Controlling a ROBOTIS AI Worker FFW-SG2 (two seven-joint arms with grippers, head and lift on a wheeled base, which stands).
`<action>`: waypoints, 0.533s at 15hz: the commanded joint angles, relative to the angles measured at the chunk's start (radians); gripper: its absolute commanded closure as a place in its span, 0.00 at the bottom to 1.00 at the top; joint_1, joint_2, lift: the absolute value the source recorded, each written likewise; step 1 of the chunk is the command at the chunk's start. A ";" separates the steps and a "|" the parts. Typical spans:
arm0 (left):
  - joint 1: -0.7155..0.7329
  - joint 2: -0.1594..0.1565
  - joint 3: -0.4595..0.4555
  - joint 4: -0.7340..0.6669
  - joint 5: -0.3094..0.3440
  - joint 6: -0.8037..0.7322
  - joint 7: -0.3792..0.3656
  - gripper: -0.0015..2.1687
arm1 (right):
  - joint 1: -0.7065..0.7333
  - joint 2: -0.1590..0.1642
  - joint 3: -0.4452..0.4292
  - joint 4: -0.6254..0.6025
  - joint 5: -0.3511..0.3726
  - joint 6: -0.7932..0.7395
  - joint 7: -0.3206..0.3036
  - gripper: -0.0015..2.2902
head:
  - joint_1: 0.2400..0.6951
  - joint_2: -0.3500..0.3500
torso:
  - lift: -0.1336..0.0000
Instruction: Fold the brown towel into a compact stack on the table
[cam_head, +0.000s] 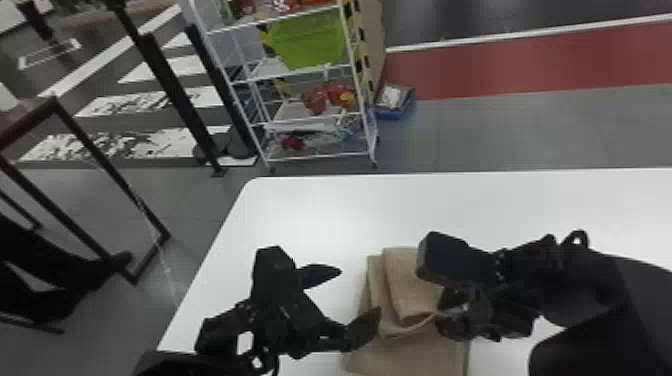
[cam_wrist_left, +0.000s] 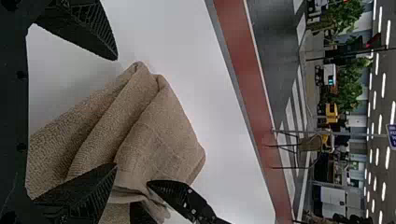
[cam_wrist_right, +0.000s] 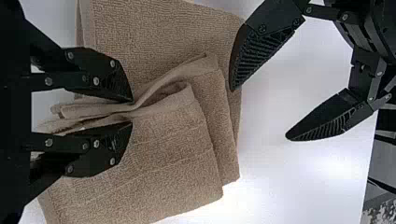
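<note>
The brown towel (cam_head: 405, 282) lies folded in layers on the white table, one flap raised at its edge. My right gripper (cam_head: 445, 312) is at the towel's right side; in the right wrist view my right gripper (cam_wrist_right: 131, 112) pinches a gathered fold of the towel (cam_wrist_right: 163, 158). Open at the towel's left side stands my left gripper (cam_head: 359, 292), one finger over the cloth's edge. From the left wrist, my left gripper (cam_wrist_left: 116, 111) has its fingers spread to either side of the towel's layered corner (cam_wrist_left: 156, 135), not closed on it.
The white table (cam_head: 320, 210) extends beyond the towel, with its rounded far-left corner in view. Past it stand a white wire shelf (cam_head: 300, 119) holding a green bin (cam_head: 310, 42), and a blue box (cam_head: 395, 102) on the floor.
</note>
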 joint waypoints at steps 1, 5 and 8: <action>0.000 -0.003 -0.001 0.000 0.000 0.000 0.000 0.03 | -0.002 0.000 -0.003 0.004 -0.003 -0.002 0.003 0.51 | 1.00 1.00 | 0.11; 0.000 -0.003 0.001 0.000 0.001 0.000 0.000 0.03 | -0.004 0.001 -0.014 0.015 -0.007 -0.018 0.003 0.66 | 1.00 1.00 | 0.11; 0.000 -0.003 0.006 0.002 0.003 0.000 0.005 0.03 | -0.008 0.006 -0.083 -0.031 -0.052 -0.008 0.003 0.67 | 1.00 1.00 | 0.11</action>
